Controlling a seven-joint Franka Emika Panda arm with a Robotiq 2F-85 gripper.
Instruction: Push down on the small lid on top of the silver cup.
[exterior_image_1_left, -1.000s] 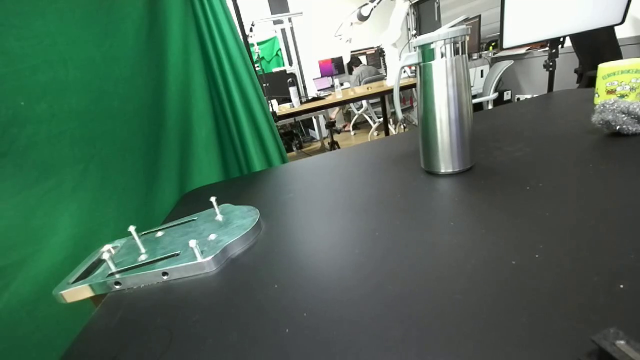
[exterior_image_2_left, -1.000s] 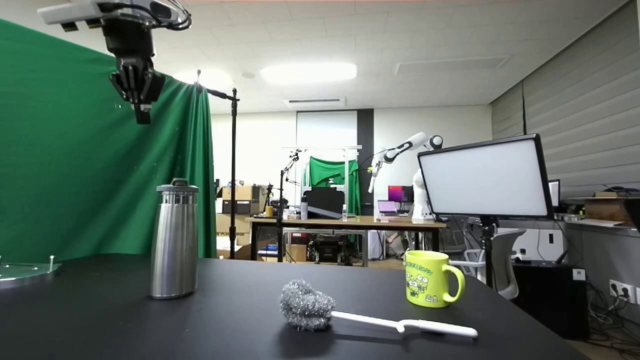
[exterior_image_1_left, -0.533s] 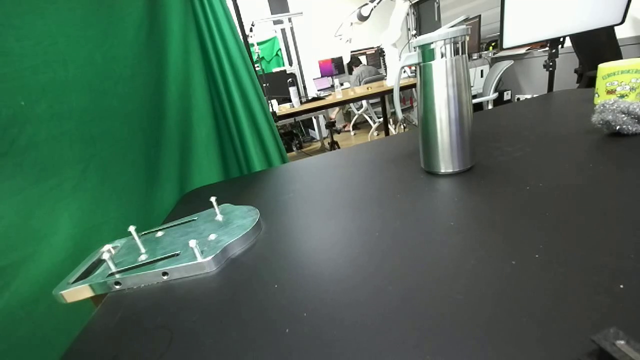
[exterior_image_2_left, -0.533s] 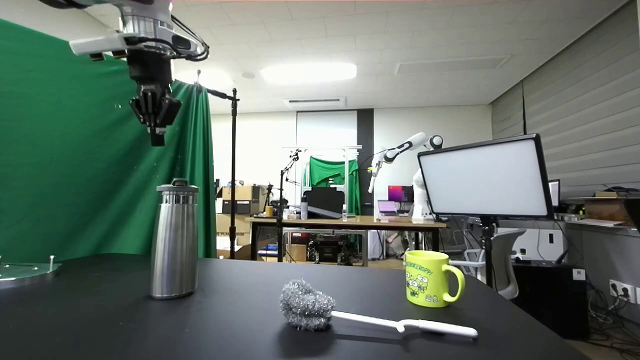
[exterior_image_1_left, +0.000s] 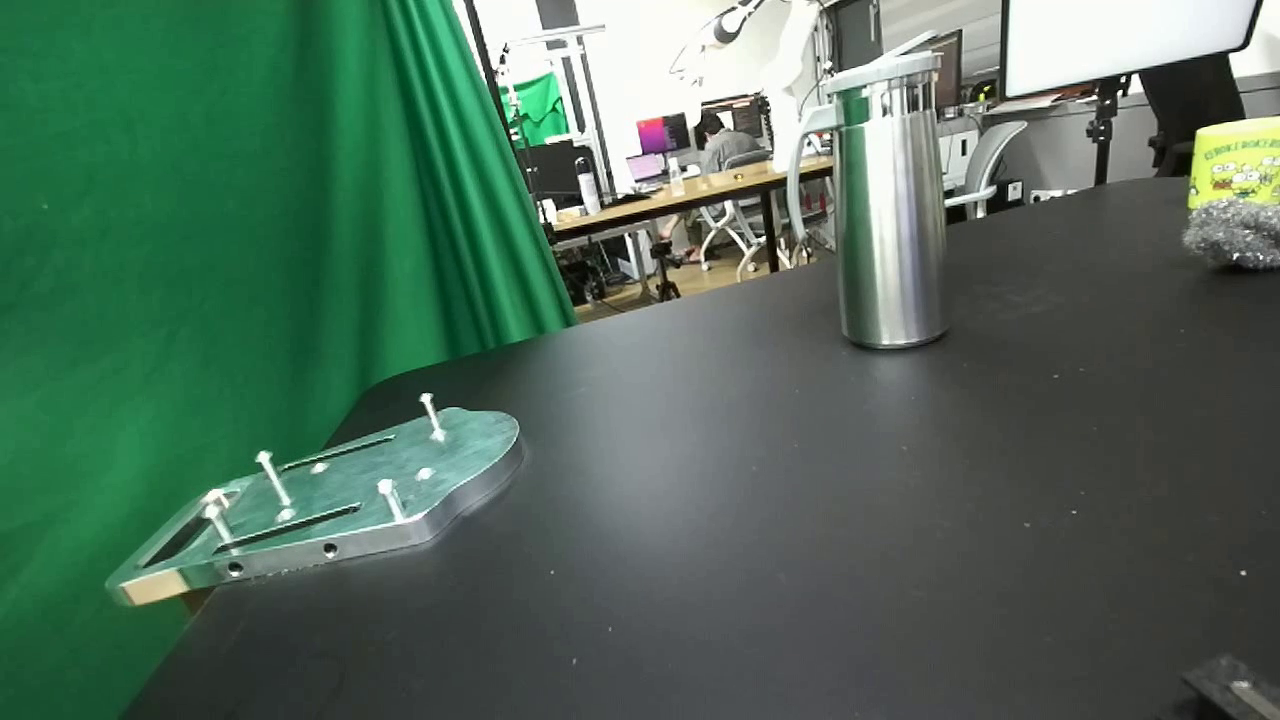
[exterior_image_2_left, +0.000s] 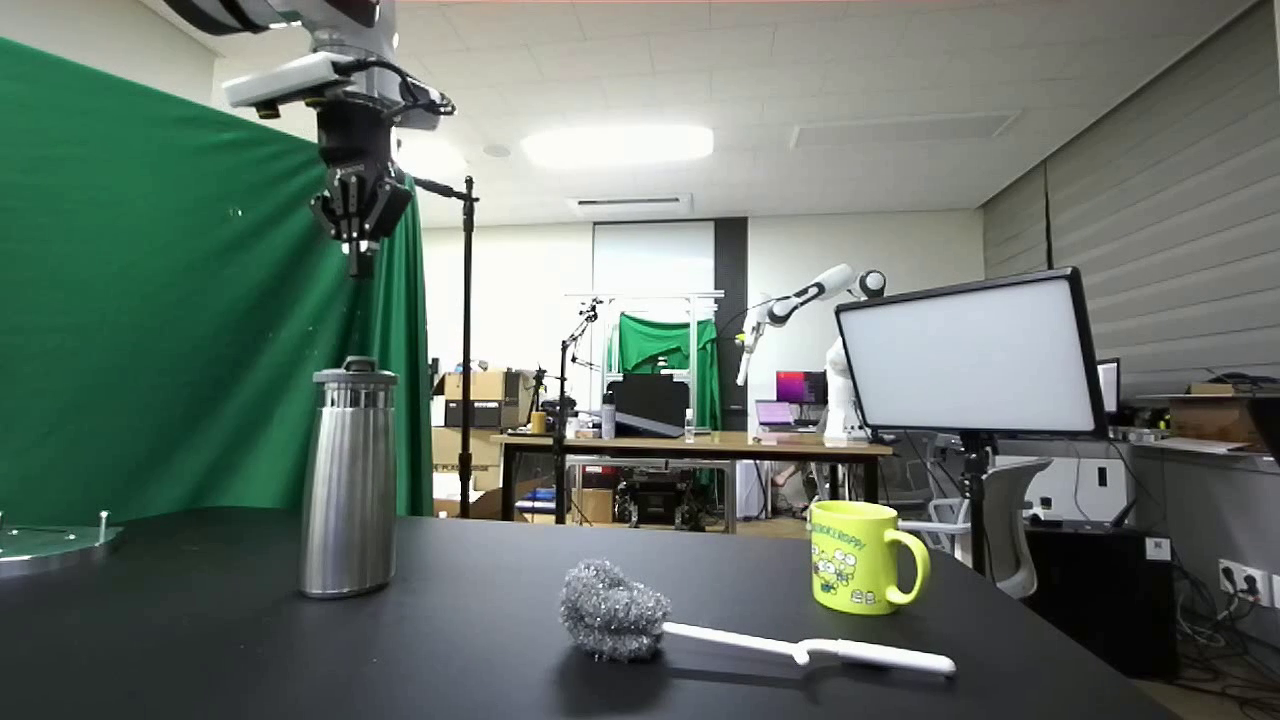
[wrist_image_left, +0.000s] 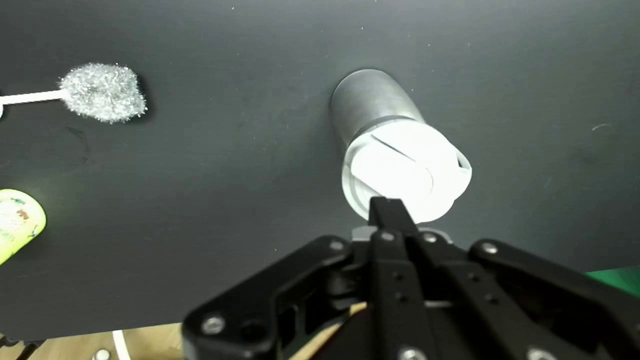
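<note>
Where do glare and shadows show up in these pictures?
Wrist view: the small lid glares nearly white, much detail washed out. In an exterior view: bright vertical streaks and a green tint reflect on the silver cup. In an exterior view: the central ceiling light is overexposed, and a dark shadow lies below the scrubber.

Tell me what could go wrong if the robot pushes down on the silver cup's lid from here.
Slipping: the gripper is shut, so its tip is narrow, and the flap on the lid stands tilted up in an exterior view; the tip may skid off that slope.

Tipping: the silver cup is tall and slim, with nothing seen bracing it, so an off-centre push could topple it.
</note>
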